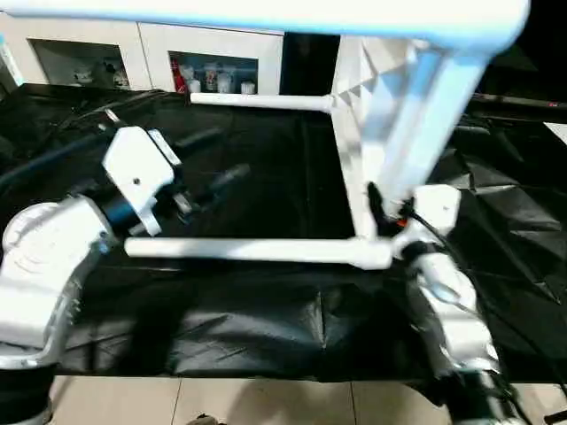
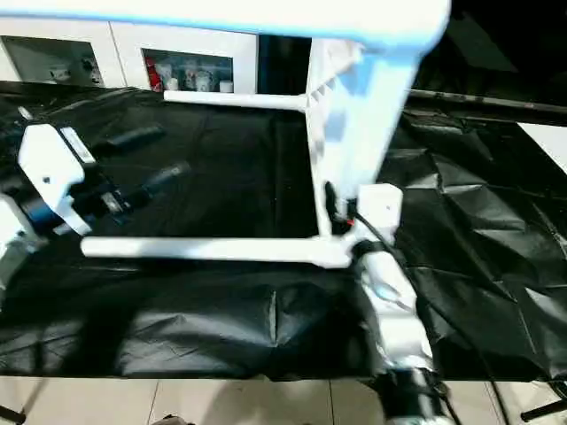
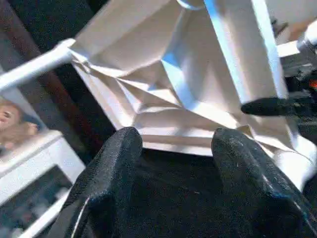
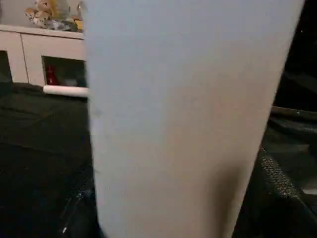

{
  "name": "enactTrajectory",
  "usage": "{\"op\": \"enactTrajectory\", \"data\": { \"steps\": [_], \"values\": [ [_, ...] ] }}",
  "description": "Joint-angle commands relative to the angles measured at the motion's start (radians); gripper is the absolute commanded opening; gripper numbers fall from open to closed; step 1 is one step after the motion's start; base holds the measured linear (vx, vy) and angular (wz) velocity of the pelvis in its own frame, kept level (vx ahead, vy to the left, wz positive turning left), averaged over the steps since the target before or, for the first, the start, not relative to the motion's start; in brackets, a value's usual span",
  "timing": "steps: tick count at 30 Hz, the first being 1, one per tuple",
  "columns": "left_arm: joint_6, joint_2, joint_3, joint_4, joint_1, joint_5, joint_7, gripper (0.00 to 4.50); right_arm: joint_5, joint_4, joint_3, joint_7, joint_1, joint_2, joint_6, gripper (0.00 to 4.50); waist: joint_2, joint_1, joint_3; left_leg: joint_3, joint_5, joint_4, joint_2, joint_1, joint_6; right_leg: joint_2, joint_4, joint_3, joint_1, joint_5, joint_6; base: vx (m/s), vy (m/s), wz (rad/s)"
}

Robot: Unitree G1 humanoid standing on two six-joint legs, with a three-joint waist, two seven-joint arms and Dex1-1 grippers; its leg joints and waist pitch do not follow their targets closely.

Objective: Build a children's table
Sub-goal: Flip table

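Left eye view | table [image 1: 390, 97] on its side on black sheet [image 1: 266, 328], legs level toward robot's left | right gripper [image 1: 383, 211] at near-corner leg [image 1: 425, 124], fingers' state cannot tell | left gripper [image 3: 173, 153] apart, empty, facing ribbed underside | right arm nearer

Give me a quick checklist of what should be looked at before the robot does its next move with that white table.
1. Tabletop raised on its edge over the black sheet: ok.
2. Near leg seated in its corner socket: ok, it sticks out level.
3. Far leg seated: ok, also level.
4. Right gripper at the tabletop's lower corner: whether it grips, cannot tell.
5. Left gripper free: ok, fingers apart, holding nothing.
6. Upper leg firmly in its socket: cannot tell.
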Motion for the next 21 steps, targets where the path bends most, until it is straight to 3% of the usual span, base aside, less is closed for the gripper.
{"op": "enactTrajectory", "data": {
  "steps": [1,5,9,14,21],
  "values": [
    [0.012,-0.01,-0.023,-0.015,0.007,-0.007,-0.008,2.74,0.03,-0.045,-0.029,0.024,0.01,-0.018,-0.006,3.11,0.011,-0.002,-0.056,-0.025,-0.315,-0.086,0.047,0.027,-0.06,-0.05,-0.067,0.042,0.027,-0.263,-0.117,0.0,0.0,0.0],
    [0.02,-0.025,-0.048,-0.016,-0.002,-0.005,-0.002,2.74,0.058,-0.088,-0.026,0.043,0.003,-0.021,0.017,3.49,0.012,-0.002,-0.057,-0.026,-0.311,-0.085,0.047,0.026,-0.056,-0.05,-0.069,0.043,0.028,-0.26,-0.118,0.0,0.0,0.0],
    [0.025,-0.026,-0.059,-0.017,-0.005,0.0,0.001,2.74,0.043,-0.112,-0.015,0.014,-0.025,-0.009,0.065,3.85,0.012,-0.007,-0.058,-0.026,-0.303,-0.085,0.045,0.025,-0.057,-0.048,-0.067,0.042,0.029,-0.252,-0.125,0.0,0.0,0.0],
    [0.027,-0.026,-0.072,-0.018,-0.001,0.016,0.003,2.74,-0.01,-0.11,0.004,-0.071,-0.068,0.026,0.134,3.85,0.014,-0.008,-0.058,-0.025,-0.292,-0.085,0.045,0.028,-0.066,-0.047,-0.064,0.041,0.026,-0.248,-0.125,0.0,0.0,0.0],
    [0.031,-0.03,-0.083,-0.024,0.0,0.019,0.011,2.74,-0.054,-0.049,0.027,-0.145,-0.108,0.069,0.144,3.85,0.01,-0.008,-0.058,-0.025,-0.307,-0.085,0.044,0.028,-0.081,-0.048,-0.064,0.042,0.025,-0.256,-0.111,0.0,0.0,0.0]
  ]
}}
